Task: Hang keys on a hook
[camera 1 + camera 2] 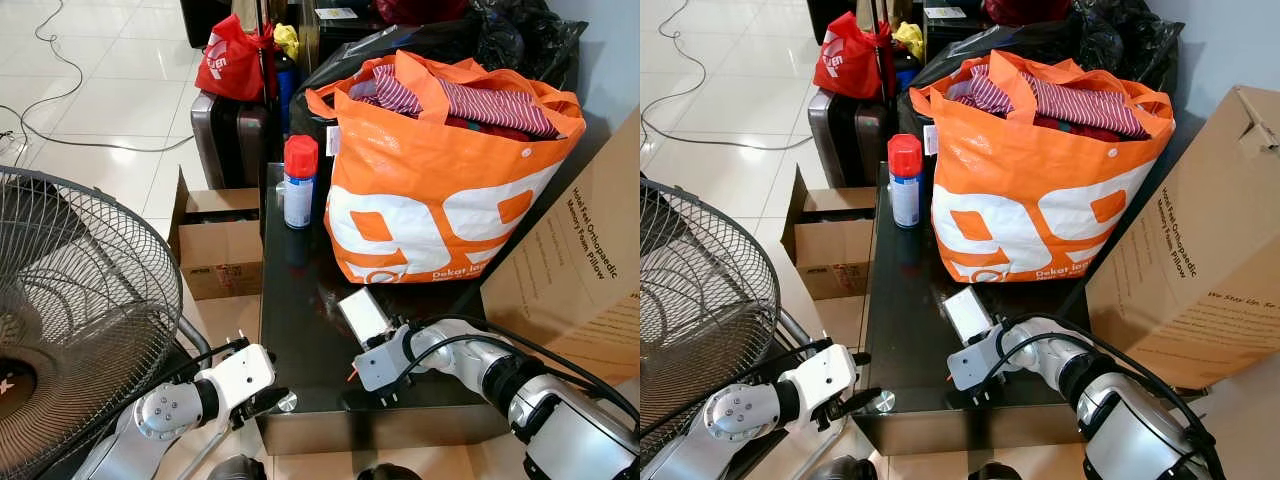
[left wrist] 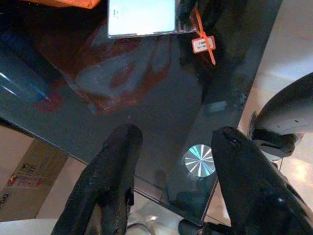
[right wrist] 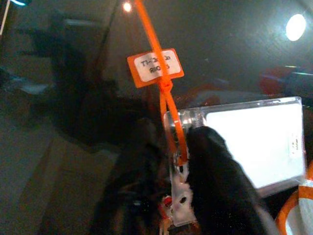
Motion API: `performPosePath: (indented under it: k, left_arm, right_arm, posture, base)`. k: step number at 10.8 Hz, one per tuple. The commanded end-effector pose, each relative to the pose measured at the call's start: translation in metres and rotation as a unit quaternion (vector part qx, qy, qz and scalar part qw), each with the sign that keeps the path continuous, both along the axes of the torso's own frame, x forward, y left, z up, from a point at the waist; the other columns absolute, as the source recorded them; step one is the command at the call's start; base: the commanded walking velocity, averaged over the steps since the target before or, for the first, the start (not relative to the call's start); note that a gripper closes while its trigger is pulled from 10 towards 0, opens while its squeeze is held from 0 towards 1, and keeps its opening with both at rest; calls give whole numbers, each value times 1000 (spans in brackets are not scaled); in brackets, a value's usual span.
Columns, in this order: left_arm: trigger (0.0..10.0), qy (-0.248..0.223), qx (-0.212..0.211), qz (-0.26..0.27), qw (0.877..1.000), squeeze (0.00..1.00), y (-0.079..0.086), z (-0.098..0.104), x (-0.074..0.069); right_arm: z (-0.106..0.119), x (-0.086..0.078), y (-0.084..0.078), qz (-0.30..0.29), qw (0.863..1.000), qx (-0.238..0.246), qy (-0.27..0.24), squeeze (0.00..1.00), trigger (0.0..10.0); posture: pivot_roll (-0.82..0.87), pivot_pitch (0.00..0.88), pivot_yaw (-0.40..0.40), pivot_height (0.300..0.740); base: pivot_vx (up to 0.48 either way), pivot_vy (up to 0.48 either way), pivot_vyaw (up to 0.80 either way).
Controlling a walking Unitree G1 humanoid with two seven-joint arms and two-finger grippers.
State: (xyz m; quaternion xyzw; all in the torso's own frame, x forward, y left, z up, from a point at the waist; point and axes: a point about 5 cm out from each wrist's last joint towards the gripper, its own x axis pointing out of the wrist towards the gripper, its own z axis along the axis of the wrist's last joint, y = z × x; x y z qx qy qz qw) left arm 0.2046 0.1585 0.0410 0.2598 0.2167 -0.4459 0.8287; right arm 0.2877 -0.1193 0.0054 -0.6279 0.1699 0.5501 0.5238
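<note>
A wire-guarded fan point(image 1: 70, 300) fills the nine o'clock side of the head view. Just past it, toward seven o'clock, the left gripper point(image 2: 171, 161) hovers at the near corner of the dark glass table point(image 1: 300, 330), its two black fingers point(image 2: 112, 181) spread wide with nothing between them; in its wrist view a round silver cap point(image 2: 199, 160) on the table corner lies between the fingertips. An open cardboard box point(image 1: 215, 240) stands on the floor beside the table at ten o'clock, with a dark suitcase point(image 1: 225, 135) and a red bag point(image 1: 228, 60) farther back.

On the table, toward eleven o'clock, stands an upright spray can point(image 1: 299, 182) with a red cap. At twelve to one o'clock a big orange shopping bag point(image 1: 440, 180) stuffed with striped cloth rests on the tabletop.

Near the table's front, at about seven o'clock from the bag, lies a clear card holder point(image 3: 244, 142) with an orange tag point(image 3: 155, 67) on an orange strap. The right gripper point(image 3: 176, 196) is down on it: its fingers are pinched narrow on the holder's clip end, where the strap is tied, while the card lies flat on the glass. I cannot make out any keys or hook.

A large brown carton point(image 1: 585, 260) leans at three o'clock.
</note>
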Motion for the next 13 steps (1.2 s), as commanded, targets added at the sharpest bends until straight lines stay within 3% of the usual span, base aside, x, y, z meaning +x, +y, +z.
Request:
performPosePath:
  k: [1, 3, 6, 7, 8, 9, 10, 11, 12, 13]
  left_arm:
    - [10000, 4, 7, -12, 1000, 0, -3, -1, -1]
    - [10000, 3, 8, -13, 1000, 0, -4, -1, 0]
    - [10000, 2, 10, -13, 1000, 0, -4, -2, 1]
    - [10000, 2, 11, -13, 1000, 0, -3, -3, 1]
    - [10000, -1, 12, -13, 1000, 0, -2, -2, 1]
    - [10000, -4, 13, -13, 1000, 0, -1, -1, 2]
    - [10000, -11, 16, -12, 1000, 0, 1, 2, 4]
    - [10000, -17, 11, -7, 1000, 0, 2, 4, 6]
    - [10000, -31, -16, 14, 999, 0, 0, 10, 10]
    - [10000, -44, -49, 36, 997, 0, -3, 17, 14]
  right_arm:
    - [0, 0, -2, 5, 1000, -14, 4, 0, 784]
    - [0, 0, -2, 5, 1000, -11, 5, 0, 157]
    - [2, 0, 3, 10, 1000, 17, 2, 0, 0]
    - [5, 1, 6, 2, 999, 41, 4, 0, 0]
    - [11, 1, 12, -25, 994, 105, 25, 0, 0]
    - [18, 1, 17, -49, 983, 169, 50, 0, 0]
    - [30, 2, 21, -81, 960, 252, 84, 0, 0]
    - [39, 1, 20, -92, 947, 290, 101, 0, 431]
    - [51, -3, 13, -143, 913, 358, 134, 0, 1020]
    - [58, -7, 6, -190, 878, 411, 154, 0, 549]
  posture:
    - [-32, 89, -50, 740]
    - [-31, 86, -49, 740]
    - [-30, 79, -49, 740]
    - [-28, 69, -49, 740]
    - [-21, 51, -49, 740]
    - [-15, 37, -48, 740]
    - [-7, 11, -46, 740]
    - [-5, 0, -45, 740]
    - [0, 0, -45, 740]
    - [0, 0, -41, 740]
  base:
    - [0, 0, 0]
    - [0, 0, 0]
    - [0, 0, 0]
    - [0, 0, 0]
    - [0, 0, 0]
    - [0, 0, 0]
    - [0, 0, 0]
    - [0, 0, 0]
    - [0, 0, 0]
    - [0, 0, 0]
